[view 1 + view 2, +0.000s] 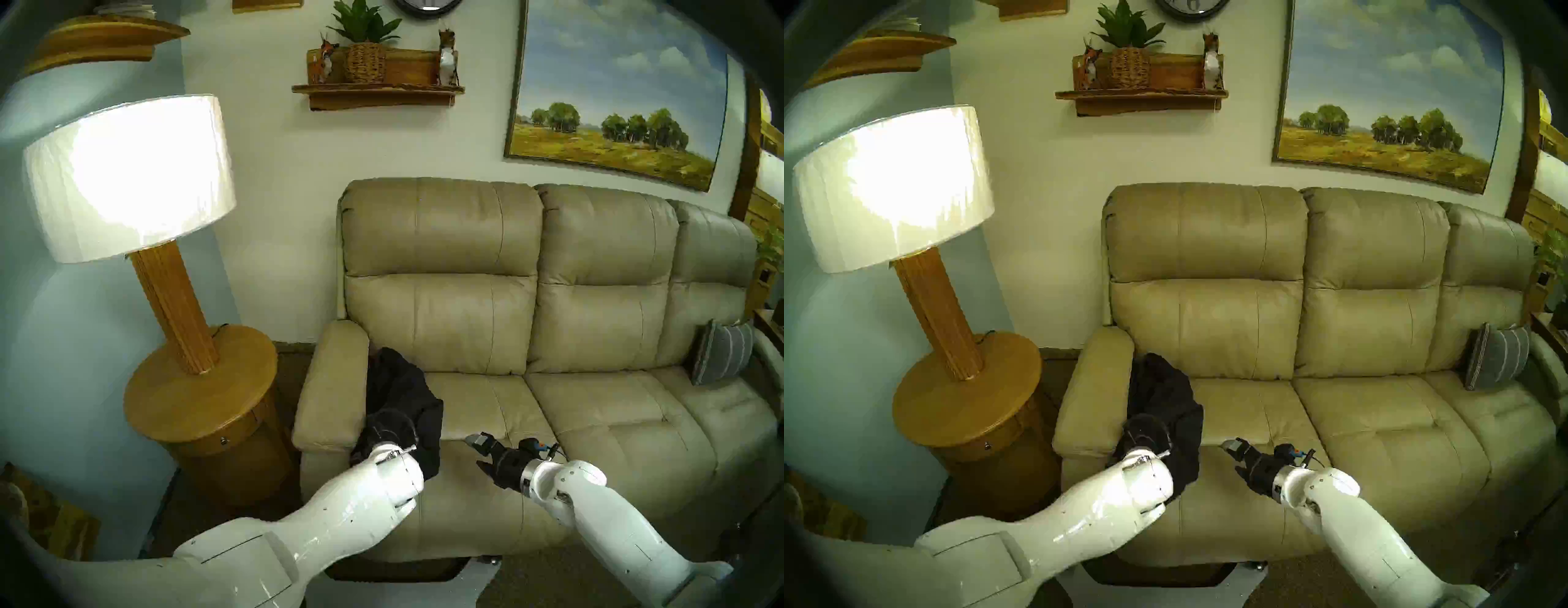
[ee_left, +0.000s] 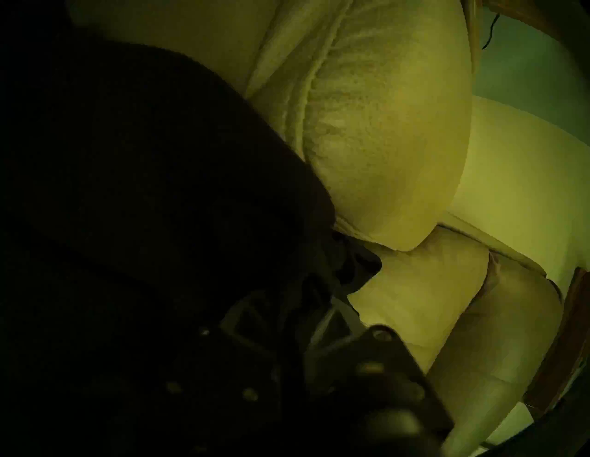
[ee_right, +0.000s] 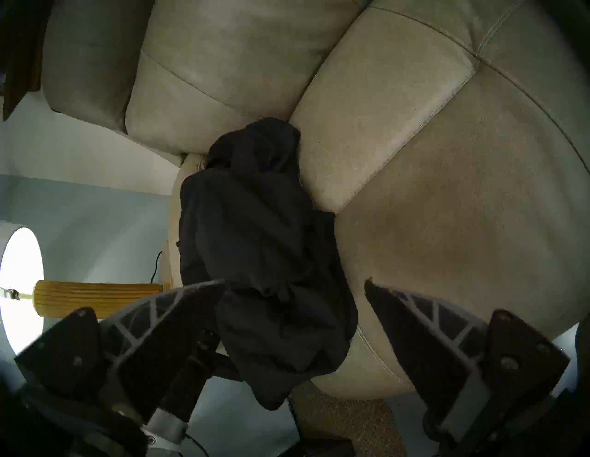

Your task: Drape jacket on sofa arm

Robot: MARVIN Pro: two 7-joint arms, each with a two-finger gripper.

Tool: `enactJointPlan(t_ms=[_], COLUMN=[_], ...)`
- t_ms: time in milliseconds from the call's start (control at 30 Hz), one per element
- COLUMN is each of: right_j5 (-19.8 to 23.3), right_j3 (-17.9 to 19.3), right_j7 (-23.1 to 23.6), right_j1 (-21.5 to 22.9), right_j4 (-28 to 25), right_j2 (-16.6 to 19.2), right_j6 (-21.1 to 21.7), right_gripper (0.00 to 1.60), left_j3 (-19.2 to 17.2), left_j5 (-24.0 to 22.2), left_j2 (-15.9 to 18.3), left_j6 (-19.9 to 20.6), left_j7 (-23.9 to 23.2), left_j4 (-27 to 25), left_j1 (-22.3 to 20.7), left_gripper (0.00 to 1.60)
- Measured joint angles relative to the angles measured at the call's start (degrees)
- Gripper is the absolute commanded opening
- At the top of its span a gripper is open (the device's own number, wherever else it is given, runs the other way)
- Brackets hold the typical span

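A tan leather three-seat sofa (image 1: 551, 322) stands against a cream wall (image 1: 271, 178). On the wall above the sofa's backrest hangs a framed landscape painting (image 1: 615, 97) and a wooden wall shelf (image 1: 377, 94) holding a potted plant in a wicker basket (image 1: 365, 51) between two small figurines. Beside the sofa's end stands a round wooden side table (image 1: 199, 395) bearing a lit table lamp (image 1: 131, 178) with a white drum shade. A grey striped throw pillow (image 1: 721, 356) leans at the sofa's far end.

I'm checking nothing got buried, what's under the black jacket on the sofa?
Only the tan seat cushion shows around the jacket, which lies bunched against the sofa arm. Anything beneath its folds is covered.
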Motion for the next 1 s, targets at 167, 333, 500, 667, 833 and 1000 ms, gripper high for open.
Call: enactJointPlan(t_ms=[167,333,500,667,833,1000], right_j5=[0.00,-0.01,-0.03,-0.07,-0.14,-0.31], right_j3=[-0.11,-0.43,-0.75,-0.96,-1.23,-1.62], right_j7=[0.33,0.58,0.77,0.91,1.04,1.16], right_j1=[0.13,0.12,0.02,-0.06,-0.07,-0.09], right_j4=[0.13,0.06,-0.03,0.02,0.18,0.25], right_j2=[-0.28,-0.51,-0.63,-0.69,-0.77,-0.89], right_j6=[0.43,0.97,1.46,1.80,2.01,2.17], right_gripper=[1.60,1.60,1.60,1.60,1.60,1.60], left_j3=[-0.84,-2.57,-5.84,-9.58,-13.50,-17.63], left_j5=[0.32,0.51,0.52,0.34,0.10,-0.04], left_j2=[-0.22,-0.09,1.03,2.78,4.64,6.86], left_j6=[0.69,0.15,-2.22,-6.11,-10.85,-15.27], left_j7=[-0.67,-1.91,-2.98,-4.31,-5.38,-5.83], left_j4=[-0.02,-1.42,-3.17,-5.04,-7.91,-10.24], left_j1=[-1.65,-3.60,-5.84,-7.64,-7.99,-7.68], left_gripper=[0.00,0.00,0.00,0.00,0.00,0.00])
